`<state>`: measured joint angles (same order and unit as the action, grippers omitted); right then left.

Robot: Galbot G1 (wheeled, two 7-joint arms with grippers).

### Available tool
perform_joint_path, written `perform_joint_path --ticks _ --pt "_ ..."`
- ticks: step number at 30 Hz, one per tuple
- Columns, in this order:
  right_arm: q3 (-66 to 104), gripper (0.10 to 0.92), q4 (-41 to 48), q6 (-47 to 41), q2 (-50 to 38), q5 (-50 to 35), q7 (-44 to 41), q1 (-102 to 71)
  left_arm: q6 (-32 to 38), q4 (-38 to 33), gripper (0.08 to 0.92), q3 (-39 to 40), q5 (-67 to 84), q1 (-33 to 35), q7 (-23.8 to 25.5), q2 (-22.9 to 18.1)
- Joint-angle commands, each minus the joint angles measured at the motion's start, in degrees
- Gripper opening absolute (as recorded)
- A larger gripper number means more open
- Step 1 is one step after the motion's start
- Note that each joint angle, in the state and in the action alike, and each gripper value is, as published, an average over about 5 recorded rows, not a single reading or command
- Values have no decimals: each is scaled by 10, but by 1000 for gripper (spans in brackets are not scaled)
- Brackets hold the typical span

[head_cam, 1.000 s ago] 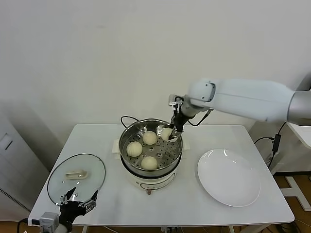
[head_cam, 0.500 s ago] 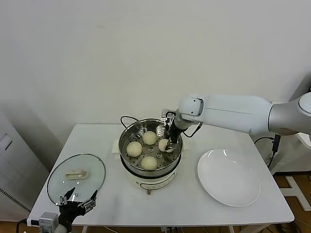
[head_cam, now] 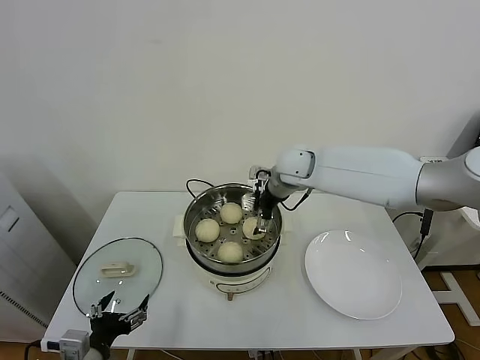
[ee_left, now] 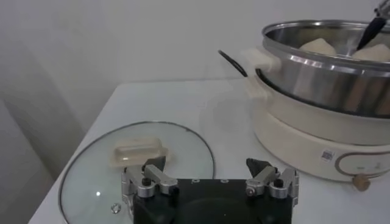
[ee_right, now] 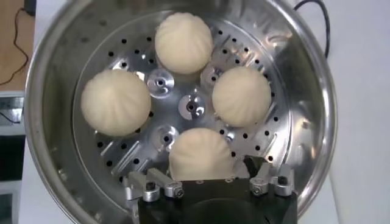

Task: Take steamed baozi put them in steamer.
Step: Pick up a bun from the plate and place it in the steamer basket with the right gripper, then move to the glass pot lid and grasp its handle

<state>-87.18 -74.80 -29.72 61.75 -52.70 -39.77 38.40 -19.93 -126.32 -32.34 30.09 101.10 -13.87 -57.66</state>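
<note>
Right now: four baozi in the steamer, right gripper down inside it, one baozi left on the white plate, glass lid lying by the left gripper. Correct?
Not quite: the white plate holds nothing. The head view shows it bare, and the right wrist view shows all four baozi in the steamer. The rest stands: the right gripper is down inside the steamer, and the glass lid lies by the left gripper.
</note>
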Motion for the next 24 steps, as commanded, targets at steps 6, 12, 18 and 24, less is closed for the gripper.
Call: perform_joint_path --ticks 6,12,18,24 --pt "282 823 -41 117 -237 -61 112 -118 -4 5 823 -7 -1 -22 -3 -7" --pt "580 823 -102 217 -305 -50 275 -394 -4 13 823 -5 -4 -49 -3 -5" --pt "918 823 -161 285 -274 12 386 -735 -3 24 823 0 -23 -78 0 -1" --pt "1163 823 -178 334 -162 141 393 -957 24 47 823 -5 -115 -91 18 -3"
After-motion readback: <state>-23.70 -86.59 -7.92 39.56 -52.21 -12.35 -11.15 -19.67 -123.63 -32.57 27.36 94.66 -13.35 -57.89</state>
